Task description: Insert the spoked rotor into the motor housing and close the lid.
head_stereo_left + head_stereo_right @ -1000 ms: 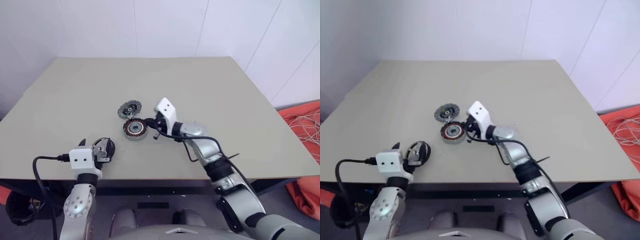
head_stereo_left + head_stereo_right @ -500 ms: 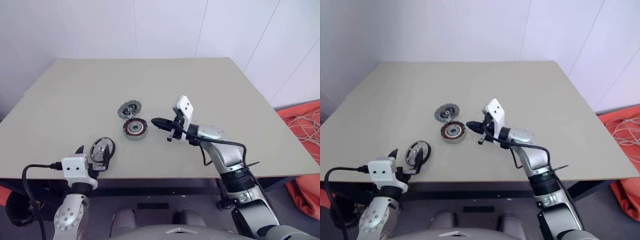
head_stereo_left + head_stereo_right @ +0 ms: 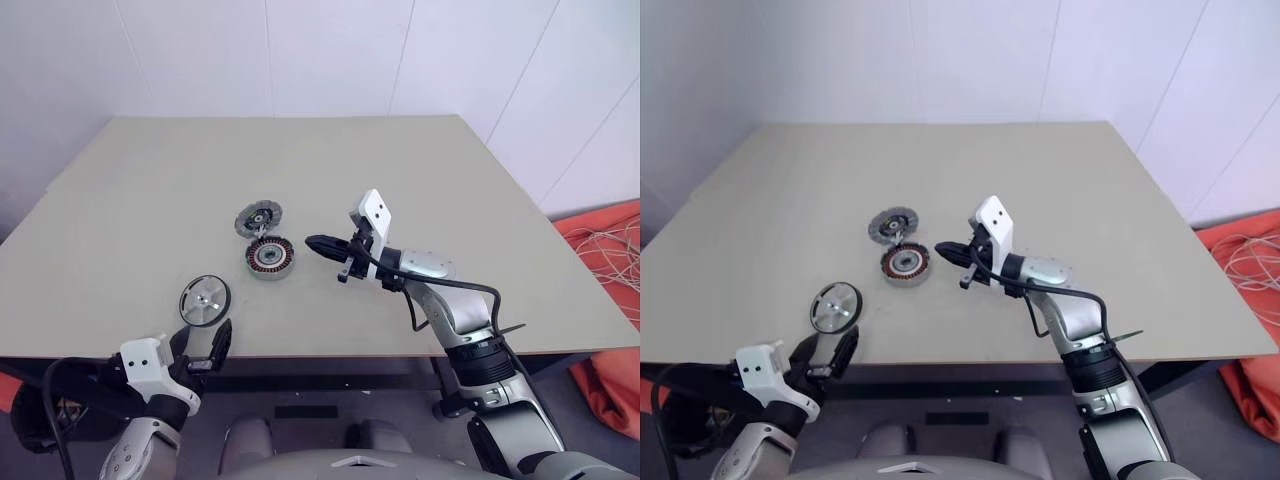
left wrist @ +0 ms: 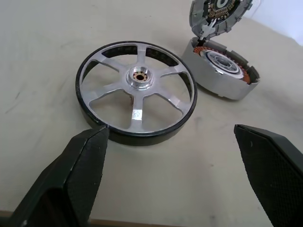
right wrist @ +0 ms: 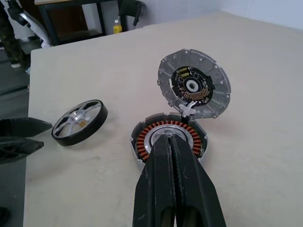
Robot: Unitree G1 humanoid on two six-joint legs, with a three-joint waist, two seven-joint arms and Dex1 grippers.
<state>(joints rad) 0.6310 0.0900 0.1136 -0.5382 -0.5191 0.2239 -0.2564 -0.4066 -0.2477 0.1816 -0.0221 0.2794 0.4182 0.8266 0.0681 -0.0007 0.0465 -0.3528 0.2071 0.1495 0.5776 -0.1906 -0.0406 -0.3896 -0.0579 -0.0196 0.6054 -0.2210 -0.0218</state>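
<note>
The motor housing (image 3: pixel 270 258) with copper windings barely hides its hinged ribbed lid (image 3: pixel 259 218). The spoked rotor (image 3: pixel 204 300) lies flat nearby, dark-rimmed. The left gripper (image 3: pixel 200 346) gapes empty; the right gripper (image 3: pixel 314 242) is pinched closed, empty.

Spoked rotor (image 4: pixel 137 92) brushed metal; table (image 4: pixel 42 56) matt.

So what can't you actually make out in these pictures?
- Spoked rotor: its underside rests on the table, hidden in every view.
- Motor housing: its near part is covered by the right gripper in the right wrist view.
- Lid: it stands tilted open; its outer face is too small to read in the head views.
- Left gripper: both fingers run off the left wrist view's bottom edge.
</note>
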